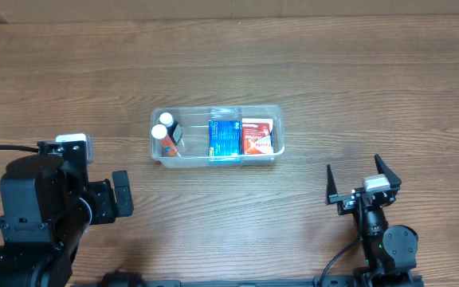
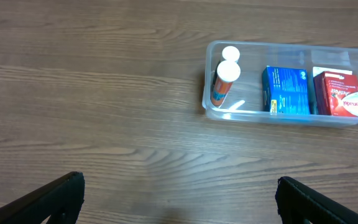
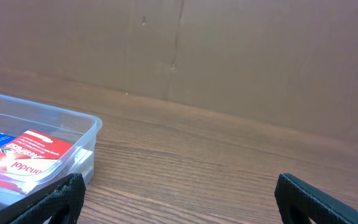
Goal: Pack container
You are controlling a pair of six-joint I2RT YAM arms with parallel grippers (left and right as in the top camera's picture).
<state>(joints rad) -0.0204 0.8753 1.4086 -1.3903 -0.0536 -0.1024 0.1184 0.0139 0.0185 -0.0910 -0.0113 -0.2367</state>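
Observation:
The clear plastic container [image 1: 156, 153] sits at the table's middle. It holds two white-capped bottles [image 1: 164, 134], a blue box [image 1: 224, 138] and a red box [image 1: 260, 135]. It also shows in the left wrist view [image 2: 211, 111] and at the left of the right wrist view [image 3: 89, 124]. My left gripper [image 1: 121, 194] is open and empty at the near left, apart from the container; its fingers frame bare wood [image 2: 179, 196]. My right gripper [image 1: 362, 177] is open and empty at the near right, its fingers spread over bare wood [image 3: 179, 199].
A brown cardboard wall [image 3: 229, 56] stands along the table's far edge. Bare wooden tabletop [image 1: 357, 72] surrounds the container on all sides.

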